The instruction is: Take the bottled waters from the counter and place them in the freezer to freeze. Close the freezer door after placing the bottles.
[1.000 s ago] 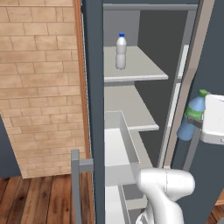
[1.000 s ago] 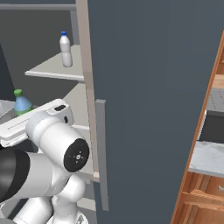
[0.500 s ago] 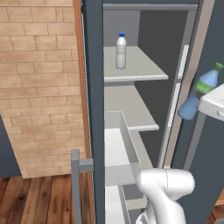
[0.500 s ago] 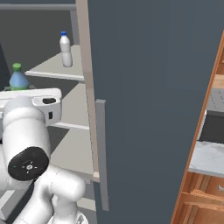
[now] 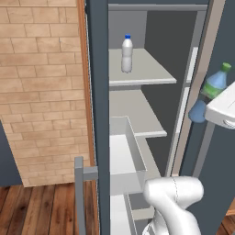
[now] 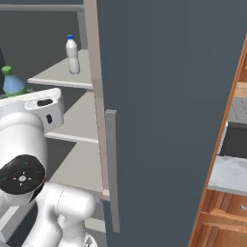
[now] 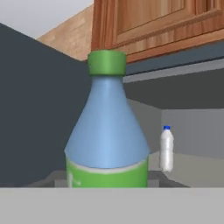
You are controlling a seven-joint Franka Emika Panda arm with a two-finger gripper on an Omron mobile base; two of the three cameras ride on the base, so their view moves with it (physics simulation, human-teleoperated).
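Carrying the green-capped bottle (image 5: 212, 90) in a closed grip, the robot's gripper sits at the right edge of the left base view, just outside the open front of the freezer (image 5: 151, 110). At the far left of that view is a brick wall (image 5: 41, 87). Next comes the dark edge of the freezer door (image 5: 98, 114), swung open, with its grey bar handle (image 5: 79, 193) low down. Inside the freezer, the blue-capped bottle (image 5: 127, 54) stands upright on the top shelf (image 5: 151, 73), towards its left and front. Below it are a second shelf (image 5: 137, 114) and a pale drawer (image 5: 126, 156). The held bottle, blue-tinted with a green label, leans with its cap up and to the right, level with the gap between the top two shelves.

In the right base view the same bottle (image 6: 11, 83) shows at the far left above the white hand, with the standing bottle (image 6: 72, 54) to its right and further back on the shelf. The hand view looks along the gripper: the held bottle (image 7: 107, 131) rises upright in the middle, its base hidden, and the blue-capped bottle (image 7: 166, 148) stands ahead and to its right on the shelf.

The move likely turns on this: the shelf space lies ahead of the hand, and the standing bottle sits to the right of the hand's line, so a spot beside it seems open
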